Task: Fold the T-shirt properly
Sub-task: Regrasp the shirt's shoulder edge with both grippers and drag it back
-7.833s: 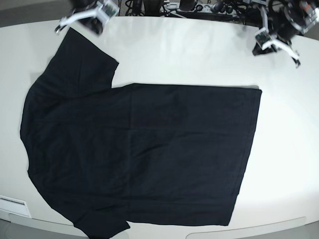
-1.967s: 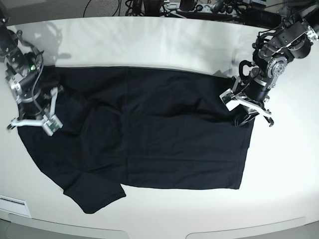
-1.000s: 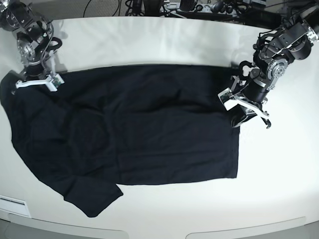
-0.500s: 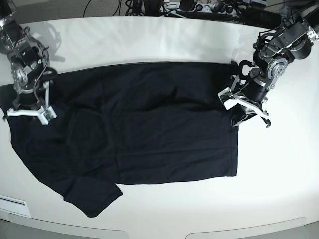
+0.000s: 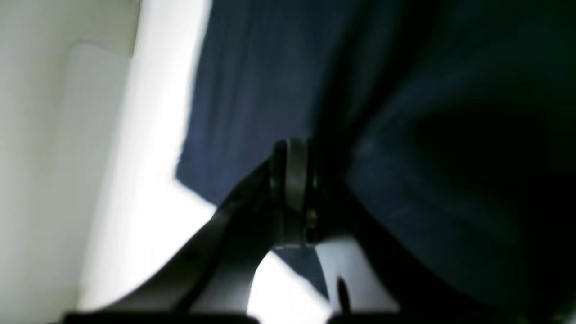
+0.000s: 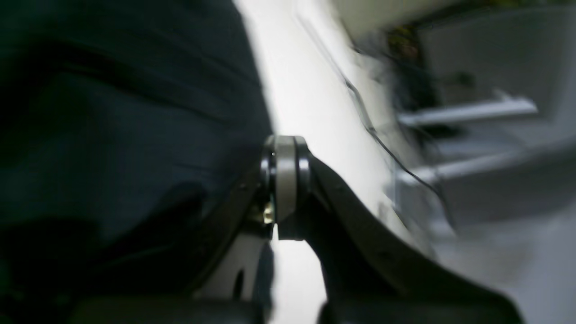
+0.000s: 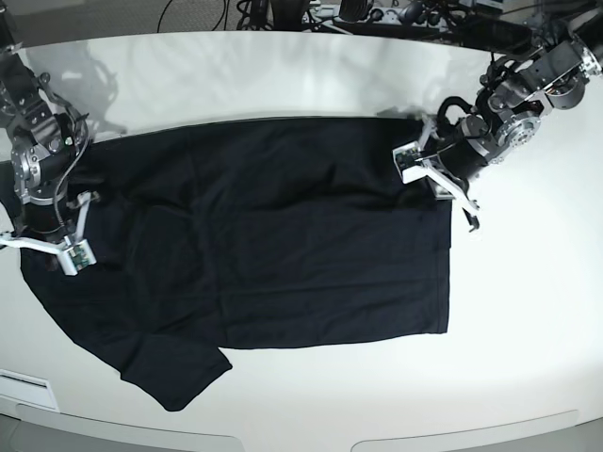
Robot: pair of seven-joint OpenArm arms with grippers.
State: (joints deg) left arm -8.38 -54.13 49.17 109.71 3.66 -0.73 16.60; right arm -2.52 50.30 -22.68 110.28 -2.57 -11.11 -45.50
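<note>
- At the far left of the overhead view, the right gripper (image 7: 42, 247) is held raised over the shoulder end of the T-shirt (image 7: 273, 235). Its jaws are pressed together. In its wrist view, dark fabric (image 6: 126, 117) lies right against the closed tips, so it appears to be pinching the cloth there, though blur makes the hold itself hard to confirm.
- Across the middle, the black shirt lies spread on the white table (image 7: 301, 75), lengthwise from left to right. Its far edge looks doubled over toward the near side, with soft wrinkles. One sleeve (image 7: 179, 372) sticks out flat at the near left corner.
- At the right, the left gripper (image 7: 441, 184) is raised in the air at the upper corner of the hem end. Its jaws are also closed, and its wrist view shows cloth (image 5: 252, 90) gathered at the tips, so it seems to be gripping that corner.
- Judged from this layout, the step in hand is a lengthwise fold, with each arm holding one end of the same long edge.
- The next move likely calls for both arms to travel together, keeping the edge taut and straight, laying it flat, then letting go. The loose sleeve will need tucking in afterwards.
</note>
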